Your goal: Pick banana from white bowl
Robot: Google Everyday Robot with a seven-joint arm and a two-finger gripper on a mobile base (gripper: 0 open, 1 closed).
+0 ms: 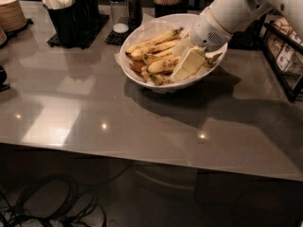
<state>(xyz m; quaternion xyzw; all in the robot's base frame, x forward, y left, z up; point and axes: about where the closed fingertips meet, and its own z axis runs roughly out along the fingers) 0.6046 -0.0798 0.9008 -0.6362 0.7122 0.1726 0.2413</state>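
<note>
The white bowl (142,79) stands at the back middle of the grey table, lined with white paper and holding several bananas. The banana (163,65), plump and yellow with brown speckles, lies across the middle of the bowl. Its right part is hidden under my gripper, and a dark tip (214,58) shows on the far side. My gripper (189,63) reaches in from the upper right and sits low in the bowl's right half, right on this banana. Thinner bananas (154,40) lie along the bowl's back.
Black caddies with white utensils (71,13) stand at the back left, next to a stack of brown bowls (9,11). A shaker and a bottle (125,4) stand behind the white bowl. A dark rack (286,56) is at the right edge. Cables lie on the floor.
</note>
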